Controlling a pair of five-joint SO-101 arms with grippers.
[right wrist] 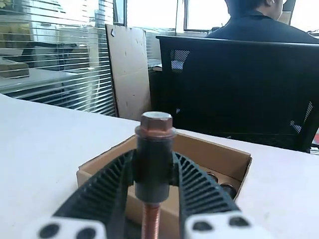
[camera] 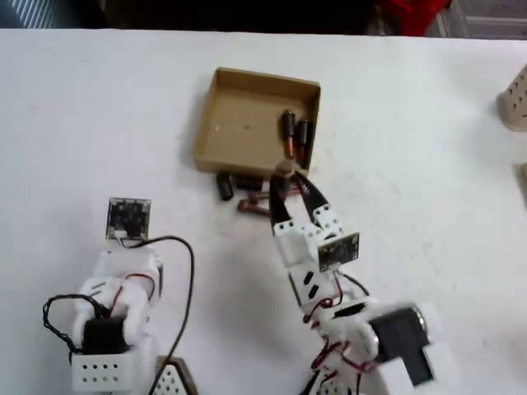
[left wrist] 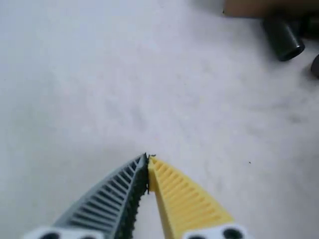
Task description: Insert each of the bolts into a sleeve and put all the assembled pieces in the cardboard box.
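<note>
Bolt (right wrist: 156, 124), copper-toned, in black sleeve (right wrist: 153, 175) stands clamped by right gripper (right wrist: 153, 160); ribbed tips of left gripper (left wrist: 148, 160) touch.

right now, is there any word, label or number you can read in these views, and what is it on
No text can be read in any view.
Cardboard box: plain, no print visible.
Sleeve and bolt held in the right end effector: no markings visible.
Small boards on the arms' wrists: any marks are too small to read.
</note>
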